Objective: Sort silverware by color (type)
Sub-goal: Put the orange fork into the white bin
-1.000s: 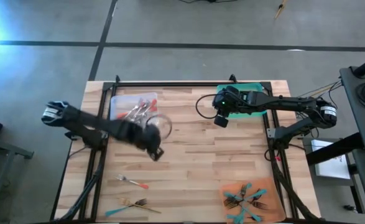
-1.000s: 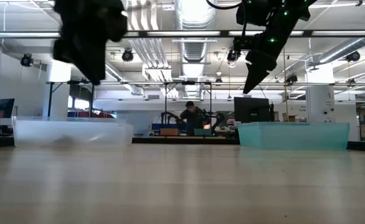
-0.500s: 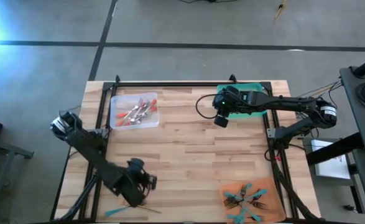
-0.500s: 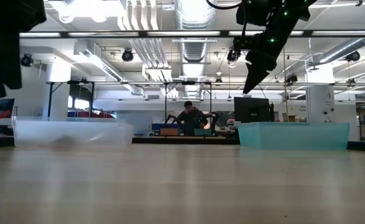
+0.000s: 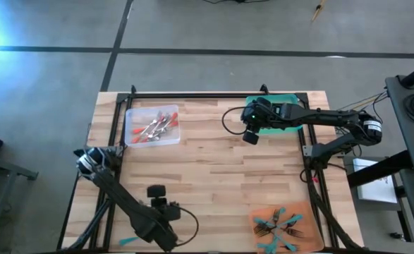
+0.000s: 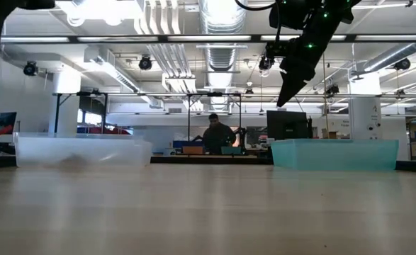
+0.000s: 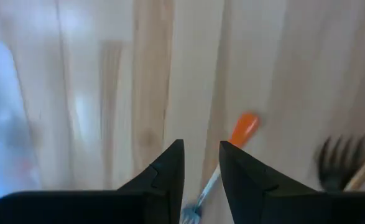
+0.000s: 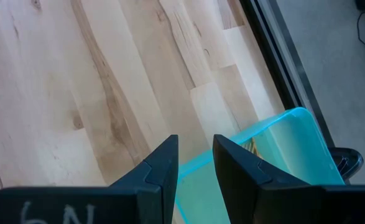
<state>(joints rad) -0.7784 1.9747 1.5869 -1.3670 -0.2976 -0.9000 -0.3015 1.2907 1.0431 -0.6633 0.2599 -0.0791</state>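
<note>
My left gripper (image 5: 161,206) hangs open over the table's near left part, fingers (image 7: 170,171) pointing steeply down, a narrow gap between them. Past that gap lies a fork with a red handle (image 7: 241,129), flat on the wood, and beside it a dark-tined fork (image 7: 337,163). A teal handle (image 5: 126,240) shows at the near edge. Red-handled silverware (image 5: 154,127) lies in the clear tray (image 5: 130,135). Teal silverware (image 5: 277,226) lies in the orange tray (image 5: 302,212). My right gripper (image 5: 249,136), (image 8: 194,155) waits open and empty, high beside the green tray (image 8: 281,140).
The clear tray (image 6: 80,150) stands at the far left and the green tray (image 6: 335,154) at the far right. Bare wood (image 5: 221,183) spreads across the middle. Black frame rails (image 5: 309,176) run along the table's sides. A person (image 6: 215,134) sits far behind the table.
My left gripper has swung from beside the clear tray toward the table's near edge, sinking a little and rolling about its own axis; it now hangs over the forks at the near left. Its gap stays the same. The red-handled fork is now hidden under the arm in the high view.
</note>
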